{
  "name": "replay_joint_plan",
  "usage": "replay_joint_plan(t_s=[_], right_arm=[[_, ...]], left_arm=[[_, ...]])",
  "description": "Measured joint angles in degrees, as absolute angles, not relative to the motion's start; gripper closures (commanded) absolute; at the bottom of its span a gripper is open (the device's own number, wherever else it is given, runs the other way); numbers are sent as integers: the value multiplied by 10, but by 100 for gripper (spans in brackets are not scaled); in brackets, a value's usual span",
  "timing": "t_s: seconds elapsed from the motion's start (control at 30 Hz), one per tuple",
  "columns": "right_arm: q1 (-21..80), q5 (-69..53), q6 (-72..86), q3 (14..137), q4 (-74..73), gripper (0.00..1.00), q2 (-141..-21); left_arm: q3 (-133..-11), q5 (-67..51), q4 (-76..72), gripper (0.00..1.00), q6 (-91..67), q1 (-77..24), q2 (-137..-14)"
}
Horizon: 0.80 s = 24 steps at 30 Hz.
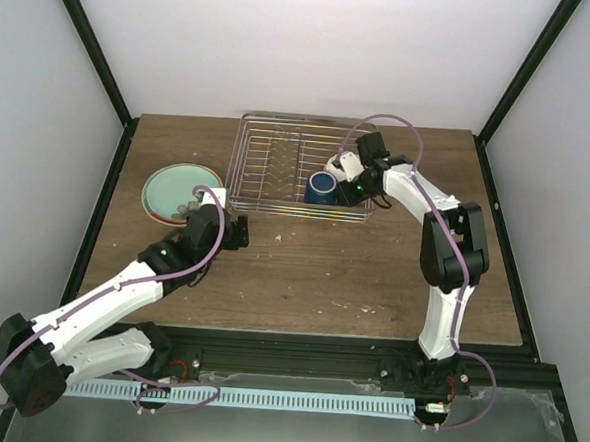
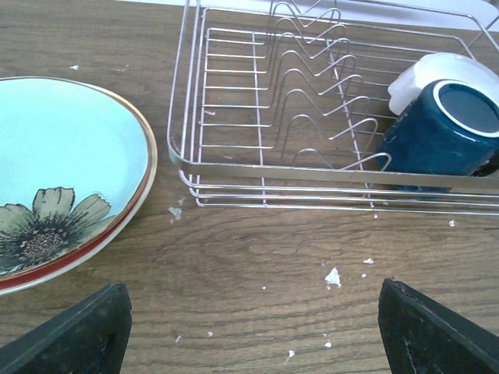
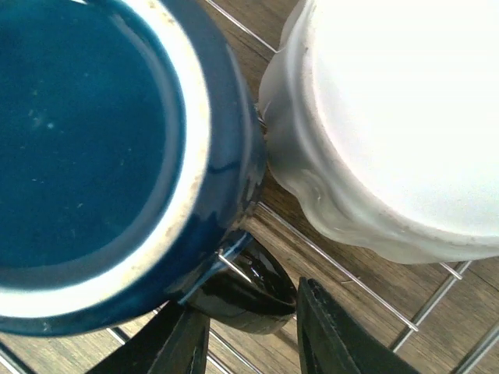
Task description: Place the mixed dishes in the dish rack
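Observation:
The silver wire dish rack (image 1: 273, 175) stands at the back of the table. In its right end the dark blue mug (image 1: 322, 188) stands mouth down, touching the small white scalloped dish (image 1: 340, 167). My right gripper (image 3: 253, 347) straddles the mug's handle (image 3: 249, 296) with its jaws slightly apart; a gap shows beside the right finger (image 3: 335, 335). A stack of plates (image 1: 172, 191), with a teal flower-patterned plate (image 2: 62, 156) on top, lies left of the rack. My left gripper (image 2: 253, 327) hangs open and empty over bare wood in front of the rack's left front corner.
White crumbs (image 2: 334, 276) dot the wood in front of the rack. The rack's upright tines (image 2: 327, 86) fill its middle. Black frame posts (image 1: 95, 58) and white walls close in the table on three sides.

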<state>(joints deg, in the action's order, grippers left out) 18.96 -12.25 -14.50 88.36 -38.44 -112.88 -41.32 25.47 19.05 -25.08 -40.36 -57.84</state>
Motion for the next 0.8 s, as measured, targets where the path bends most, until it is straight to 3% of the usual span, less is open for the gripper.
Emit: replay_joint_plan(t_s=[0.13, 0.37, 0.8], right_arm=[[190, -116, -141, 883, -384, 61, -1126], [190, -125, -130, 873, -377, 38, -1082], [190, -121, -64, 792, -344, 36, -983]], left_arm=[[-420, 254, 207, 7, -251, -393, -568], [-451, 252, 256, 1, -236, -311, -543], [-485, 130, 274, 1, -179, -38, -626]])
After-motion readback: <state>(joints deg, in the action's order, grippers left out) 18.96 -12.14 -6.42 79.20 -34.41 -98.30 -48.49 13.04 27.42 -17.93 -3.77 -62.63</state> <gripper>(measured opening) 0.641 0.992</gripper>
